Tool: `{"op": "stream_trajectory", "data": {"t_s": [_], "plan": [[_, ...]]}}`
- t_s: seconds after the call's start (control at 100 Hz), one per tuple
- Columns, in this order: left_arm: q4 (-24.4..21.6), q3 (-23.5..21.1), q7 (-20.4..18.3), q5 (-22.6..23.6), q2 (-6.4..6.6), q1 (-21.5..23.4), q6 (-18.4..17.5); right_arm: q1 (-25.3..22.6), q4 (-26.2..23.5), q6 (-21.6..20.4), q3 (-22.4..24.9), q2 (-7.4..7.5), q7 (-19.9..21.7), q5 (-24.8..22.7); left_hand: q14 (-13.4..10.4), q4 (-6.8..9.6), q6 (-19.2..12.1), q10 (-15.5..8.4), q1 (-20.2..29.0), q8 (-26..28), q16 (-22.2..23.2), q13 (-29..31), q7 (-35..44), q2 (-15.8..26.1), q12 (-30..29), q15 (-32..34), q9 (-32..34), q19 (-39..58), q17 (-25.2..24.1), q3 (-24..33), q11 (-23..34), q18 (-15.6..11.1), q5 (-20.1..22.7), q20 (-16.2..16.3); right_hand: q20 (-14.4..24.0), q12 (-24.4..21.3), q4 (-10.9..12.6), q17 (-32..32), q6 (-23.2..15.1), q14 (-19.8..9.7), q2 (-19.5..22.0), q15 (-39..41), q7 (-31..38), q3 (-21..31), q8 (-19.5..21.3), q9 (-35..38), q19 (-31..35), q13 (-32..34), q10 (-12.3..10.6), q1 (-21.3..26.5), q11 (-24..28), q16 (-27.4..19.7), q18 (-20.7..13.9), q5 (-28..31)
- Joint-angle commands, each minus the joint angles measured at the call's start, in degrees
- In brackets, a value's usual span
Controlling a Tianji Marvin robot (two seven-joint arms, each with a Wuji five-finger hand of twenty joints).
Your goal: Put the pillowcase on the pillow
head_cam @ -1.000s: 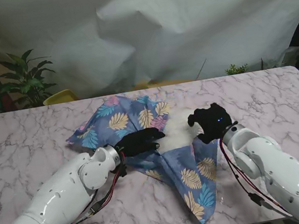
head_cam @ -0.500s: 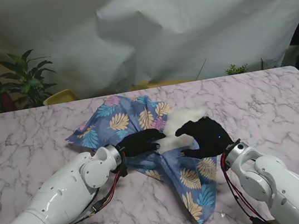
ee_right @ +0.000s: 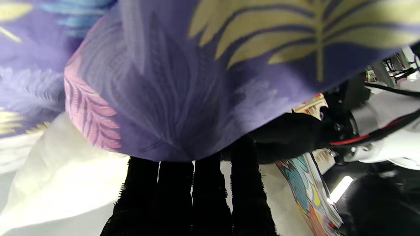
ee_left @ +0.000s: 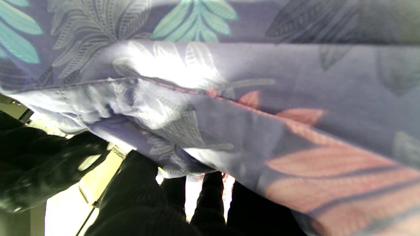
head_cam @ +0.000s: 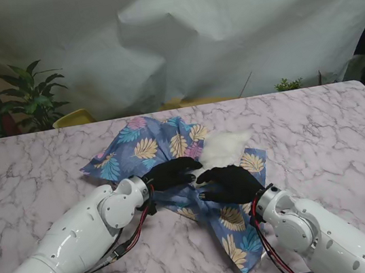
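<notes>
Blue leaf-printed fabric pillowcase (head_cam: 170, 145) is being held down on the pink-veined marble table (head_cam: 35, 165), spread in loose folds with one long flap trailing nearer to the robot, past the right hand. The white soft pillow (head_cam: 224, 147) is being left partly uncovered just beyond the fingertips of the right hand, its bare corner lying between two folds of the pillowcase.

The black-gloved left hand (head_cam: 171, 173) is being laid on the cloth with its fingers stretched toward the pillow; in the left wrist view a hemmed edge of the pillowcase (ee_left: 210, 108) is being draped over those fingers (ee_left: 210, 193), though whether the edge is being pinched cannot be told. The black-gloved right hand (head_cam: 229, 183) is being pressed onto the cloth right beside the left hand, fingertips almost meeting it. In the right wrist view its fingers (ee_right: 174, 196) are being kept close together, side by side, with their tips tucked under the purple fold (ee_right: 170, 98) and the white pillow (ee_right: 65, 177) showing beside them; a firm grip cannot be confirmed.

A potted green plant (head_cam: 32, 97) and a crumpled white backdrop sheet (head_cam: 221, 28) are being seen well beyond both hands.
</notes>
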Motion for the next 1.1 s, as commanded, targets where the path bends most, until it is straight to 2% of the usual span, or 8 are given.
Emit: {"op": "stream_trajectory", "data": {"t_s": [0.0, 0.2, 0.32, 0.68, 0.81, 0.96, 1.01, 1.09], "plan": [[1.2, 0.8, -1.8, 0.3, -0.06, 0.9, 0.8, 0.7, 0.7, 0.5, -0.2, -0.43, 2.5, 2.6, 3.1, 1.78, -0.3, 0.6, 1.6, -0.6, 1.1, 1.9, -1.5, 0.6, 0.2, 3.0, 0.2, 12.6, 5.3, 0.2, -0.1, 7.0, 0.0, 5.6, 0.8, 0.8, 1.6, 3.3, 1.6, -0.1, 2.3, 1.8, -0.4, -2.4, -0.7, 1.6, 3.1, 5.0, 1.0, 1.1, 1.7, 2.0, 1.4, 1.3], [1.1, 1.0, -2.2, 0.1, -0.09, 0.8, 1.6, 0.9, 0.4, 2.8, 0.4, -0.38, 8.9, 10.4, 3.3, 1.79, -0.2, 0.8, 1.5, -0.6, 1.0, 1.9, -1.6, 0.7, 0.1, 3.1, 0.2, 12.6, 5.7, 0.1, -0.1, 7.1, 0.2, 5.6, -0.8, 4.7, 2.0, 24.5, 3.4, -0.9, -0.3, 14.5, 1.6, 0.2, 0.5, 7.0, 15.8, 24.3, 2.7, 3.9, 12.5, 14.8, 14.2, 5.6], [1.5, 1.6, -2.6, -0.3, -0.25, 0.4, 1.8, 0.0, -1.1, 6.8, 1.6, -0.62, 11.8, 15.6, 3.2, 1.81, -0.2, 0.8, 1.6, -0.5, 1.0, 2.0, -1.6, 0.7, 0.2, 3.1, 0.5, 12.7, 5.8, 0.2, 0.0, 7.1, 0.3, 5.6, 1.6, 4.9, 1.5, 38.2, 3.9, 2.6, -3.8, 20.0, 1.2, 6.0, 0.4, 8.7, 24.8, 29.8, 4.8, 4.7, 13.2, 19.2, 16.1, 7.1], [2.0, 2.5, -4.8, -1.9, -0.22, -0.1, 2.2, -0.7, -4.5, 16.4, 2.4, 0.3, 15.1, 10.7, 3.2, 1.77, 0.0, 0.7, 1.7, -0.4, 0.9, 2.5, -1.2, 0.7, 0.2, 3.2, 1.2, 12.8, 6.1, 0.1, 0.2, 7.3, 0.8, 5.5, 17.8, 4.9, 2.0, 48.9, 5.2, 2.3, -4.3, 37.8, 1.8, 7.1, 0.7, 12.2, 53.3, 34.3, 6.3, 5.1, 14.0, 24.7, -13.3, 8.4], [1.7, 2.3, -5.3, -2.0, -0.02, 0.0, 2.5, -0.6, -5.5, 18.2, 1.9, 0.94, 16.0, 5.5, 3.2, 1.78, -0.1, 0.7, 1.7, -0.4, 0.9, 2.5, -1.2, 0.7, 0.1, 3.2, 1.2, 12.8, 6.2, 0.1, 0.2, 7.3, 0.7, 5.5, 22.2, 5.5, 2.6, 51.0, 2.8, -3.8, -5.2, 54.4, 4.3, 8.2, 2.0, 18.0, 58.1, 34.7, 3.6, 5.4, 16.4, 28.5, -28.2, 12.2], [1.0, 2.0, -6.0, -2.1, 0.28, 0.2, 2.8, -0.5, -10.8, 23.7, 2.0, 3.07, 26.6, -3.1, 3.2, 1.78, -0.1, 0.7, 1.7, -0.5, 0.9, 2.7, -1.3, 0.6, 0.2, 3.3, 1.4, 12.8, 6.4, 0.1, 0.2, 7.1, 0.6, 5.5, 26.2, 7.7, 3.3, 51.7, -5.6, -9.2, -0.8, 60.8, 11.1, -0.3, 5.5, 30.9, 57.3, 35.0, -1.5, 4.4, 16.2, 30.0, -34.1, 25.0], [0.9, 2.0, -6.3, -2.3, 0.34, 0.3, 2.8, 0.1, -13.3, 25.2, 1.9, 4.25, 34.1, -6.3, 3.2, 1.79, -0.2, 0.7, 1.7, -0.5, 0.9, 2.7, -1.3, 0.7, 0.1, 3.3, 1.3, 12.8, 6.3, 0.2, 0.2, 7.2, 0.6, 5.4, 23.4, 9.0, 3.8, 50.5, -10.0, -9.5, 3.7, 54.0, 13.0, -8.7, 8.7, 33.0, 53.2, 35.0, -4.6, 3.6, 15.1, 27.2, -30.1, 26.9], [0.9, 2.1, -6.4, -2.3, 0.36, 0.2, 2.7, 1.5, -15.6, 27.6, 1.4, 5.42, 42.2, -7.2, 3.2, 1.78, -0.3, 0.6, 1.6, -0.5, 0.9, 2.7, -1.3, 0.6, 0.1, 3.3, 1.4, 12.8, 6.4, 0.1, 0.2, 7.2, 0.6, 5.4, 14.1, 11.2, 4.5, 36.7, -16.8, -6.5, 8.3, 31.2, 15.4, -19.8, 15.3, 31.0, 36.3, 29.7, -9.9, 3.6, 11.1, 22.6, -7.4, 27.3]]}}
